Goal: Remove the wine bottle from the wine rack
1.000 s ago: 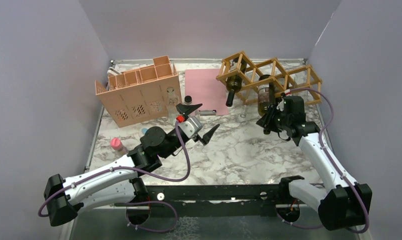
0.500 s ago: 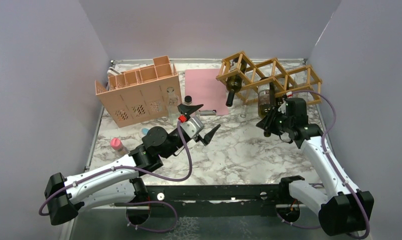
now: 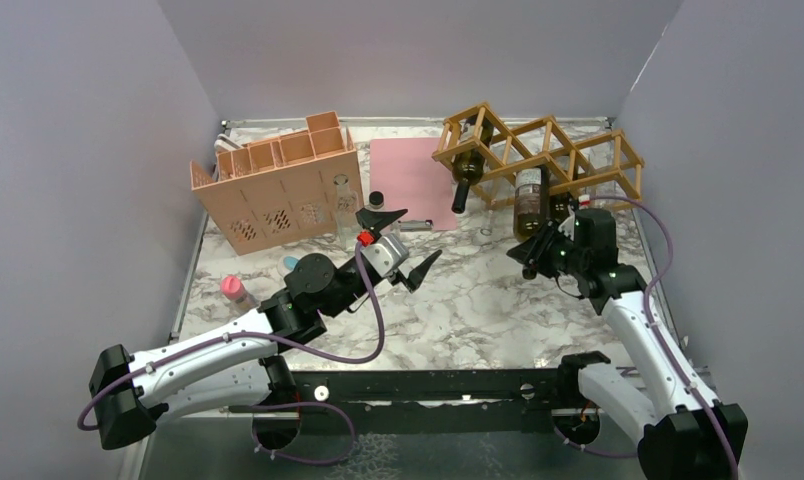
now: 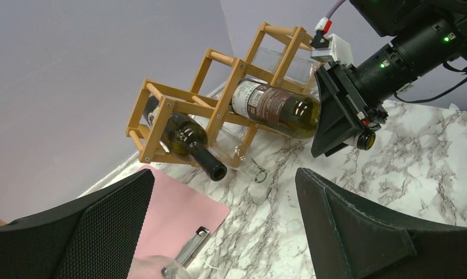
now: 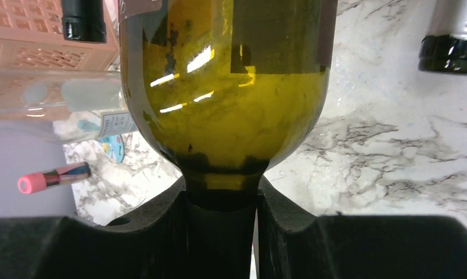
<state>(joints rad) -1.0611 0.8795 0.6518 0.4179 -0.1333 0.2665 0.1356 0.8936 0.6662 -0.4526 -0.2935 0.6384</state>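
**Table** (image 3: 478, 300): a hard marble-patterned top. A bottle dropped in front of the wine rack would likely strike it with force.

**Wine rack** (image 3: 543, 150): a light wooden lattice with no fixing visible. If the bottle drags on the sticks, the whole rack may slide forward.

**Wine bottle** (image 5: 225, 87): olive-green glass. Its base end lies in the rack's middle cell, and its shoulder and neck project out of the front. It is not yet clear of the rack.

**Dark bottle** (image 3: 465, 170): lies in the rack's left cell. A sideways swing could knock it.

**Right gripper** (image 5: 222, 197): the fingers are clamped on the wine bottle's neck only. The glass is smooth and the body is heavy, so once the base leaves the cell the bottle may pivot or slip.

**Left gripper** (image 3: 406, 242): the fingers are spread wide and empty, well in front and to the left of the rack. It gives no support.
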